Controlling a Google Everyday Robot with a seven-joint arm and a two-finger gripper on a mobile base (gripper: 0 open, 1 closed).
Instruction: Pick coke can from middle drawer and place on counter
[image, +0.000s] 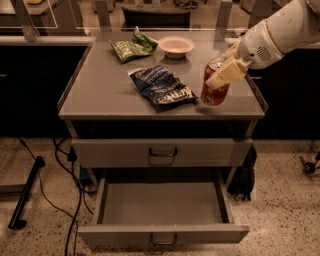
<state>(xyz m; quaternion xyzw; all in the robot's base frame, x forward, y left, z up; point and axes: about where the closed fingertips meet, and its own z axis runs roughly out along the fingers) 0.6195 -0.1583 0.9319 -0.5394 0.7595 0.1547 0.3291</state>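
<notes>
Currently held: coke can (214, 93), tilted, at right front of counter (105, 85)
Gripper (224, 76): clenched around the can, right of frame
Middle drawer (160, 202): open, bottom centre
Blue chip bag (162, 87): counter centre

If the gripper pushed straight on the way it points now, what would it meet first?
The gripper, shut on the coke can over the counter's right front, points down and left. The counter top probably comes first, just short of the blue chip bag, though depth is unclear.
</notes>
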